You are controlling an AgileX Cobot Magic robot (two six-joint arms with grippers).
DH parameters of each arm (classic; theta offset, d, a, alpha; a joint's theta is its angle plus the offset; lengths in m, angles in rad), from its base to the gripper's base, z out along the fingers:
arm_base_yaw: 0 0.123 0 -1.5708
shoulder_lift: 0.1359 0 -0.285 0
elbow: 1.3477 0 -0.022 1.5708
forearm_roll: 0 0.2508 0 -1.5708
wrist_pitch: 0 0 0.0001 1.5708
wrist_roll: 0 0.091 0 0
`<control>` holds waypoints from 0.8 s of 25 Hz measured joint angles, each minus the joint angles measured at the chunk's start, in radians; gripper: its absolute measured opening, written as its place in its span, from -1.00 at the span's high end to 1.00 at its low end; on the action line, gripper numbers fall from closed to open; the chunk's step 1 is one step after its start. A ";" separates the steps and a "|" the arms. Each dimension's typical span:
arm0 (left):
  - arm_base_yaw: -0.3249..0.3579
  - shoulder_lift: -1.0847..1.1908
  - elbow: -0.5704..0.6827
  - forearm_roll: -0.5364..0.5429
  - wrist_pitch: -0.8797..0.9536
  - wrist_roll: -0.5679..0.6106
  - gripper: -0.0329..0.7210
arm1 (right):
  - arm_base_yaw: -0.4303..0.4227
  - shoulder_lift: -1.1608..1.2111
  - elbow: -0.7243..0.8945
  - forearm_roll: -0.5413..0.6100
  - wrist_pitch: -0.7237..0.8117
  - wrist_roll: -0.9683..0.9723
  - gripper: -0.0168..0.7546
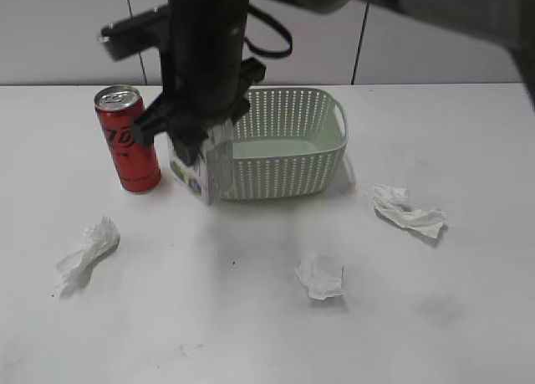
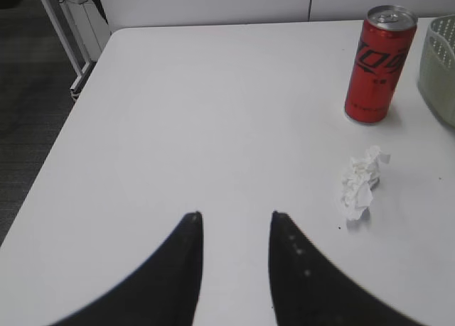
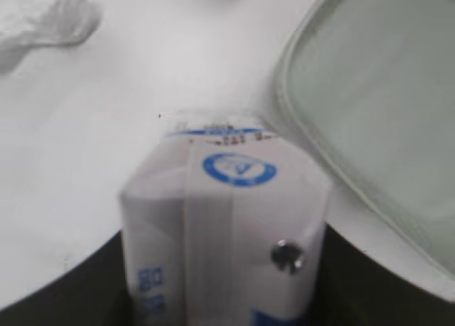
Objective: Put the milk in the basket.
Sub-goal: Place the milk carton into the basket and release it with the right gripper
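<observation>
1. Milk [image 1: 203, 168], a small white carton with blue and green print, is between the red soda can [image 1: 127, 139] and the pale green basket [image 1: 288, 141] on the white desk [image 1: 251, 317]; whether its base touches the desk cannot be told in the exterior view.
2. Seen from the right wrist view, the milk [image 3: 227, 219] fills the lower middle, with a blue ring mark on its top face and dark jaws pressed against both of its sides.
3. The right gripper [image 1: 201, 137] reaches across from the upper right of the exterior view and comes down over the carton, its jaws clenched on the milk.
4. The basket stands just beside the carton, on the side away from the can, and its floor [image 3: 384, 91] shows bare in the right wrist view.
5. The left gripper [image 2: 234, 269] hangs above a bare part of the desk, well apart from the carton; its two dark jaws stand apart with nothing between them.
6. A crumpled tissue [image 2: 361, 184] lies near the soda can [image 2: 377, 63] in the left wrist view.
7. Two more crumpled tissues lie on the desk in front of the basket [image 1: 320, 277] and off to its right [image 1: 407, 210].
</observation>
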 joint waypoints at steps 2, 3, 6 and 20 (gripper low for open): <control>0.000 0.000 0.000 0.000 0.000 0.001 0.28 | -0.020 -0.044 -0.020 -0.012 0.003 0.000 0.06; 0.000 0.000 0.000 0.000 0.000 0.001 0.28 | -0.037 -0.067 -0.025 -0.024 0.004 -0.001 0.06; 0.000 0.000 0.000 0.000 0.000 0.000 0.28 | -0.110 -0.101 -0.036 -0.044 0.006 -0.002 0.06; 0.000 0.000 0.000 0.000 0.000 0.000 0.28 | -0.253 0.082 -0.037 -0.075 -0.196 -0.020 0.06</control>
